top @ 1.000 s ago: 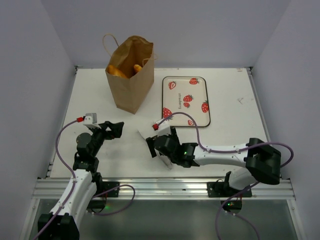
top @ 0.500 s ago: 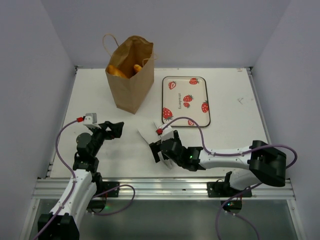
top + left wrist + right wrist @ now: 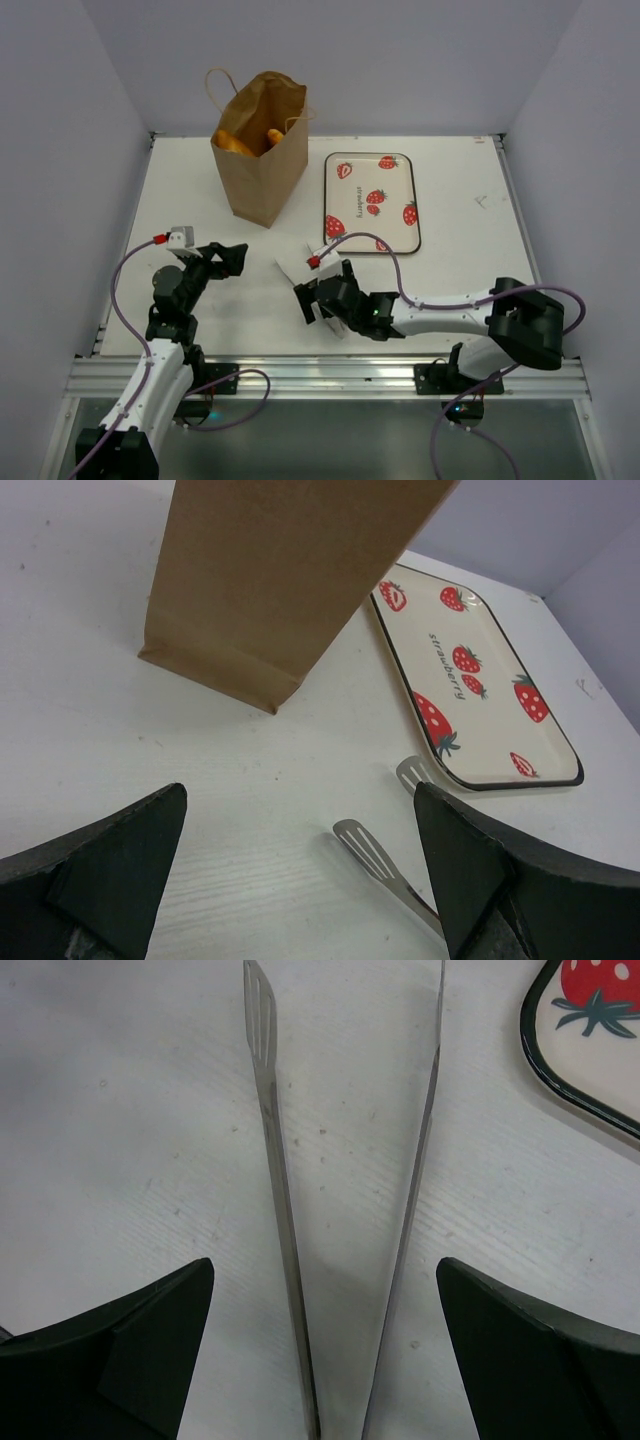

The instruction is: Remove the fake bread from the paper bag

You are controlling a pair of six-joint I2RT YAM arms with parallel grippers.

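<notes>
The left arm (image 3: 147, 388) and the right arm (image 3: 450, 318) are built alike: smooth white links between chunky black joint housings. A lilac-grey cable (image 3: 114, 295) loops along each arm and ends in a small red plug (image 3: 157, 240) by the wrist. The left wrist also carries a pale grey box (image 3: 181, 236). The left gripper (image 3: 300, 790) and the right gripper (image 3: 325, 1265) are black, and their fingers (image 3: 120, 1350) are matte, blunt wedges with flat facets

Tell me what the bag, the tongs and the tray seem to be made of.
Paper bag: brown kraft paper, matte, creased folds. Tongs: bare metal, likely steel, shiny with slotted tips. Tray: cream with printed strawberries and dark rim, smooth; plastic or enamelled metal, can't tell.
</notes>
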